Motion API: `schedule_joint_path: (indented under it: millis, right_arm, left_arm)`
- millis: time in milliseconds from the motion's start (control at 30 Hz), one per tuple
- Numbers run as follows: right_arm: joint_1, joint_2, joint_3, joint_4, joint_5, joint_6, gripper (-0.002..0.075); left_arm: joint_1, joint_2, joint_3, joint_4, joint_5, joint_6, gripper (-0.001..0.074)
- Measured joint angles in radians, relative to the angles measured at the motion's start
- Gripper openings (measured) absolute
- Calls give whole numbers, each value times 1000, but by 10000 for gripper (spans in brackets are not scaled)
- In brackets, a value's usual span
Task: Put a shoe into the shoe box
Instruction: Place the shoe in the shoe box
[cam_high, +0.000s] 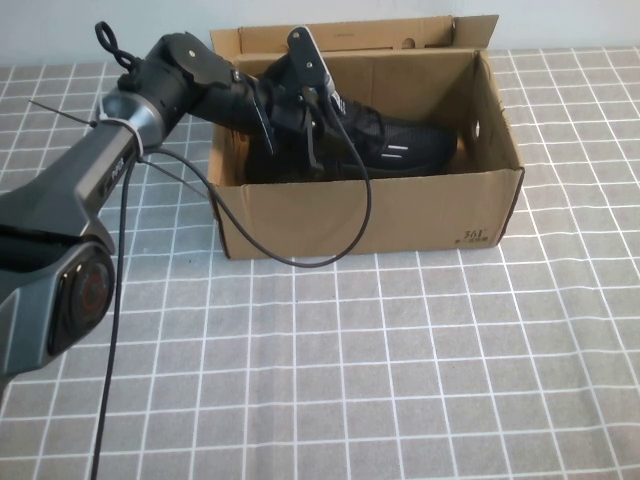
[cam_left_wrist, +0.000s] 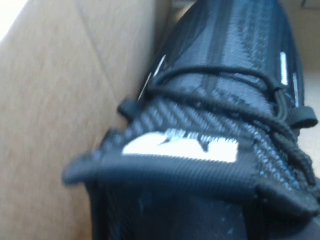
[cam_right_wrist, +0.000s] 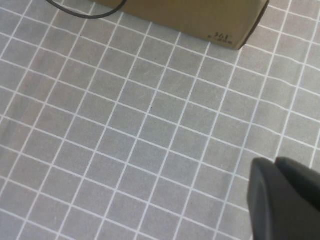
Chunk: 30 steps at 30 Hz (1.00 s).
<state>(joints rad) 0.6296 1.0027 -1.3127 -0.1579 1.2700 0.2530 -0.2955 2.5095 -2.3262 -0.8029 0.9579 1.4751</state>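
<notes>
Left claw over shoe inside shoe box; right claw apart.

shoe box: "361" printed small at its front lower corner, smaller print under it unreadable | shoe: white tongue label, lettering blurred, not readable | left gripper: over the box, no marking | right gripper: above the table, no marking

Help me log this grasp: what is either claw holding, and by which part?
The left claw, reaching into the shoe box, seems to hold the shoe at its tongue; exact contact is hidden. The right claw, over the table, holds nothing.
</notes>
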Motion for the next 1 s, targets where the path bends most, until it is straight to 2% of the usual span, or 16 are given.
schedule_joint_path:
  millis: [333,567,633,667,833,900,1000]
  right_arm:
    - [0,0,0,0,0,0,-16]
    - [0,0,0,0,0,0,-16]
    - [0,0,0,2,0,0,-16]
    - [0,0,0,2,0,0,-16]
    - [0,0,0,15,0,0,-16]
    - [0,0,0,15,0,0,-16]
    - [0,0,0,12,0,0,-16]
  left_arm:
    - [0,6,0,-40,-19,81,13]
    - [4,6,0,-27,-19,7,22]
    - [4,6,0,-25,-19,-34,82]
    - [5,6,0,-25,-21,-50,139]
    - [15,-1,0,-21,-24,-156,519]
    - [24,-15,0,-17,-2,-200,587]
    - [33,-53,0,-2,39,-267,624]
